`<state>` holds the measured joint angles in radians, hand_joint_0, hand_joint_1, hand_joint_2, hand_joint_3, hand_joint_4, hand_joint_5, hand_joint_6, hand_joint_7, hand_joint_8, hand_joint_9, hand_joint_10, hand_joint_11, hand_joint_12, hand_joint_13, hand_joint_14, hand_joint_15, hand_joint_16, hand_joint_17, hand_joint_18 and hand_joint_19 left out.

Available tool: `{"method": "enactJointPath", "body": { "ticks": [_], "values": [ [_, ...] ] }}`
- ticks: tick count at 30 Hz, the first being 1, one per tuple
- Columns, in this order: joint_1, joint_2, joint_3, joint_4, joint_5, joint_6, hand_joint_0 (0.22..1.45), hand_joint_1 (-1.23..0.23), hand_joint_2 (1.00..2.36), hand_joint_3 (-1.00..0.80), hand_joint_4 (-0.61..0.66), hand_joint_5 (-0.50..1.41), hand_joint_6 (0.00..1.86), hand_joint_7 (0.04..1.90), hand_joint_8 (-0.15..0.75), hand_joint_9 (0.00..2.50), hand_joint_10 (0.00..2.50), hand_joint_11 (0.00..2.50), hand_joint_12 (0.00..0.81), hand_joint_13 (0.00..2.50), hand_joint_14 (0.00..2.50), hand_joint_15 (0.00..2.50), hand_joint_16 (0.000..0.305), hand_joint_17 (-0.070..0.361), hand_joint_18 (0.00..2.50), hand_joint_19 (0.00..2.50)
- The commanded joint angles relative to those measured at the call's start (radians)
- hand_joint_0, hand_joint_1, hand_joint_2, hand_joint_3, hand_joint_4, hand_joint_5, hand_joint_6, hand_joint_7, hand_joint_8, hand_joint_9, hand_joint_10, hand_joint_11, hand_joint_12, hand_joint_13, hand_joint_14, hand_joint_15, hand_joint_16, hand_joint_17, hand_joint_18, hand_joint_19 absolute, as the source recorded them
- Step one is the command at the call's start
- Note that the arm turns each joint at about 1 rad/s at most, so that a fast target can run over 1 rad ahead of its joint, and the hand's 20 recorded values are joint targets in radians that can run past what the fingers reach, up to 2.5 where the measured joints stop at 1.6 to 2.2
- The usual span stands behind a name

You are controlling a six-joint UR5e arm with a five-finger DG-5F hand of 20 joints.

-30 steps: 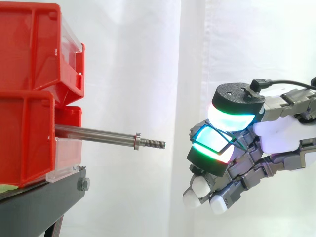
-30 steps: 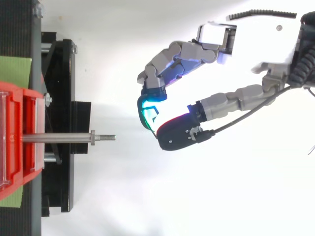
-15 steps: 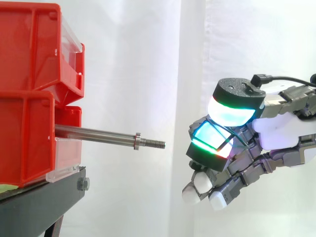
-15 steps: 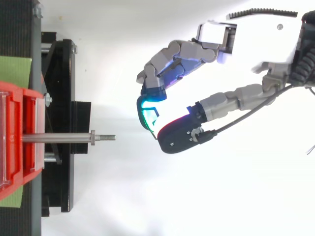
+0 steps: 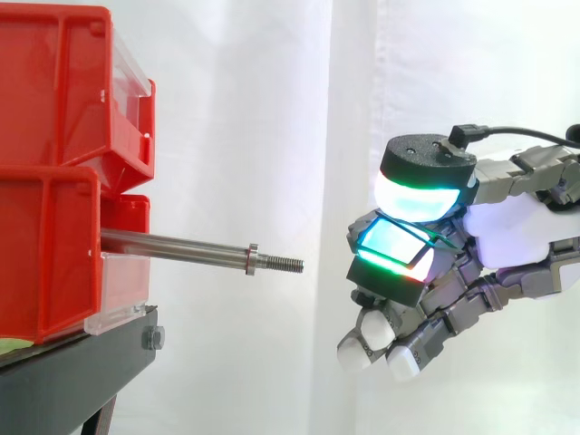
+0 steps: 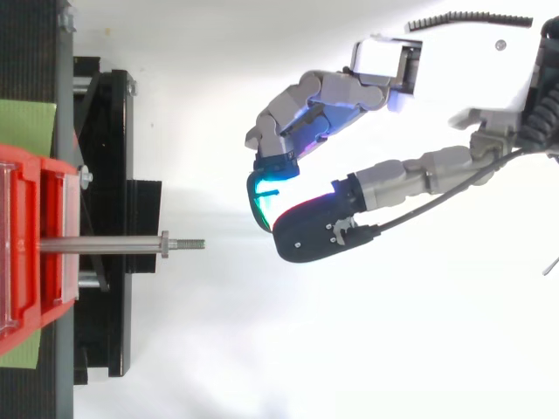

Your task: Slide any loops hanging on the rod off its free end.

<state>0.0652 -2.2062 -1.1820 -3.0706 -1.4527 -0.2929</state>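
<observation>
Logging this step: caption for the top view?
Bare rod; hand off its free end, pinching a thin loop.

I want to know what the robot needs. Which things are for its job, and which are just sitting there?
For the job:
rod, sticking out from the bins
hand, off past the rod's free end

Just there:
red bins
black stand
white curtain
</observation>
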Motion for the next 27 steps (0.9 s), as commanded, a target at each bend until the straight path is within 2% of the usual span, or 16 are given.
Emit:
{"method": "enactJointPath", "body": {
  "ticks": [1,7,12,21,27],
  "values": [
    [-0.001,0.000,0.005,0.000,0.002,0.000,0.54,-0.74,1.02,-0.08,0.09,-0.13,0.89,1.07,0.275,0.74,0.02,0.41,0.348,0.45,0.01,0.21,0.049,0.111,0.45,0.33],
    [-0.002,0.000,0.022,-0.031,0.000,0.000,0.55,-0.75,1.02,-0.23,0.12,-0.14,0.89,1.04,0.258,0.72,0.02,0.43,0.334,0.44,0.01,0.20,0.047,0.106,0.45,0.35],
    [-0.005,0.000,0.027,-0.046,-0.003,0.000,0.55,-0.66,1.01,-0.36,0.12,-0.13,0.88,1.02,0.257,0.73,0.02,0.42,0.332,0.44,0.01,0.20,0.047,0.107,0.45,0.34],
    [-0.005,0.000,0.027,-0.046,-0.003,0.000,0.55,-0.53,1.01,-0.40,0.12,-0.13,0.87,1.01,0.258,0.74,0.02,0.42,0.330,0.45,0.01,0.21,0.046,0.105,0.45,0.35],
    [-0.007,0.000,0.028,-0.046,-0.005,0.000,0.55,-0.51,1.01,-0.37,0.12,-0.12,0.87,1.04,0.260,0.75,0.02,0.42,0.330,0.44,0.01,0.20,0.046,0.104,0.43,0.36]
  ]
}}
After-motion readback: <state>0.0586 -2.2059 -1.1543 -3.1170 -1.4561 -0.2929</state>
